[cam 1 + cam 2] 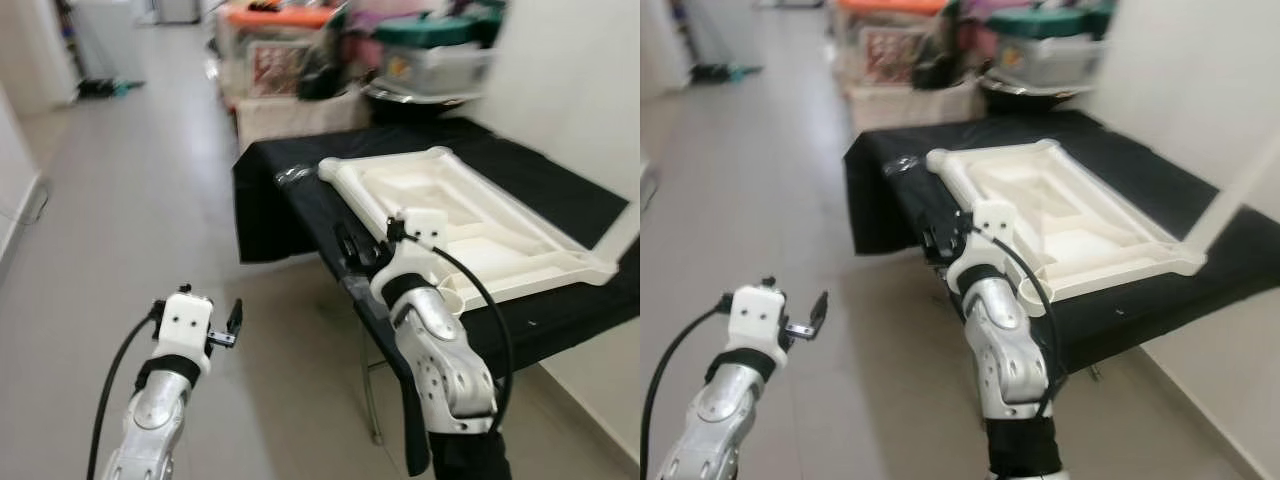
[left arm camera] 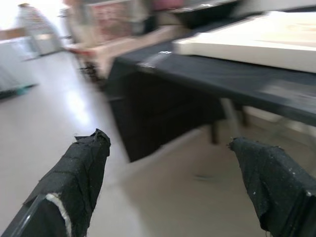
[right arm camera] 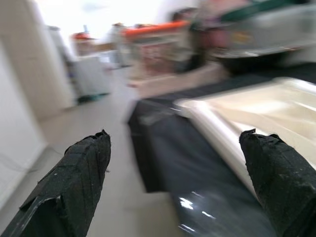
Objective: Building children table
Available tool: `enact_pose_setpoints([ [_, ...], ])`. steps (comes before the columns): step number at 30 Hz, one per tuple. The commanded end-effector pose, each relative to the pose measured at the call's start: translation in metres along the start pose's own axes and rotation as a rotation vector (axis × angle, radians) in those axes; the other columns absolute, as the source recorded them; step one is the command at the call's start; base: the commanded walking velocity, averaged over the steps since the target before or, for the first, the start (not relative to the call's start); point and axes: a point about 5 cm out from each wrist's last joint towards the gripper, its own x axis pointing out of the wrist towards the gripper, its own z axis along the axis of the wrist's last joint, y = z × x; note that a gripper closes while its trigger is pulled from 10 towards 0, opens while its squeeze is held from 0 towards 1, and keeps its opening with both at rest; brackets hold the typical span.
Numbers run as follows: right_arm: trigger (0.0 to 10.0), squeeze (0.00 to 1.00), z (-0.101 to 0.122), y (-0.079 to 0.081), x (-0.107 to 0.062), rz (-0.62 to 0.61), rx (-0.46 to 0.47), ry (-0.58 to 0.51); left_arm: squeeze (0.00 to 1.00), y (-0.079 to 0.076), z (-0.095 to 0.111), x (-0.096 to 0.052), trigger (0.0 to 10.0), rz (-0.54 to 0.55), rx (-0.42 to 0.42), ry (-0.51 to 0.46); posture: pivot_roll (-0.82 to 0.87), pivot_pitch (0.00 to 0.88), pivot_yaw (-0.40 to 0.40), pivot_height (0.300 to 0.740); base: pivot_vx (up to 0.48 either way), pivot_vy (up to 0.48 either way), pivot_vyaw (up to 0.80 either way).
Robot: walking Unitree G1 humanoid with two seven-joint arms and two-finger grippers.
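A white plastic table top (image 1: 470, 215) lies on a table draped in black cloth (image 1: 275, 215), its ribbed hollow side showing. A white bar (image 1: 1240, 190) rises at an angle from its near right corner. My right gripper (image 1: 350, 250) hovers over the cloth's near edge beside the top's long side; it is open and holds nothing, with its fingertips (image 3: 74, 182) wide apart. My left gripper (image 1: 232, 325) is open and holds nothing; it hangs above the floor left of the table, its fingertips (image 2: 79, 182) pointing at the cloth's side. A strip of clear tape is stuck on the cloth near the top's far corner.
Behind the table stand stacked storage boxes, one with an orange lid (image 1: 280, 25) and one with a green lid (image 1: 440, 40). A white wall (image 1: 580, 80) runs along the right. Grey tiled floor (image 1: 140, 200) stretches along the hallway to the left. The views are blurred.
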Motion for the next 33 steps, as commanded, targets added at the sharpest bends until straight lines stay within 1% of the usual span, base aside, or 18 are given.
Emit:
enact_pose_setpoints([
  [1,10.0,1.0,-0.0041,-0.0056,-0.0026,-0.039,-0.02,0.014,0.0,-0.0056,-0.0002,0.0018,10.0,-0.026,-0.014,0.003,0.0,0.0,-0.018,0.74,0.0,0.465,-0.76],
  [12,10.0,1.0,-0.0077,-0.011,-0.0056,-0.068,-0.027,0.025,0.0,-0.0057,-0.0004,0.0023,10.0,-0.035,-0.001,-0.001,-0.01,0.0,-0.014,0.74,0.0,0.462,-0.77],
  [14,10.0,1.0,-0.0085,-0.0116,-0.0059,-0.074,-0.026,0.027,0.0,-0.0036,-0.0004,0.0026,10.0,-0.028,0.005,-0.005,-0.01,0.0,-0.013,0.74,0.0,0.0,-0.77],
  [26,10.0,1.0,-0.0134,-0.0108,-0.0084,-0.088,-0.019,0.039,0.0,-0.0026,-0.0013,0.0017,10.0,-0.031,0.016,-0.004,-0.01,0.0,-0.014,0.74,0.0,0.0,-0.77],
  [33,10.0,1.0,-0.014,-0.015,-0.0089,-0.112,-0.016,0.041,0.0,-0.0038,-0.0016,0.0009,10.0,-0.037,0.017,-0.002,-0.01,0.0,-0.014,0.74,0.0,0.0,-0.77],
])
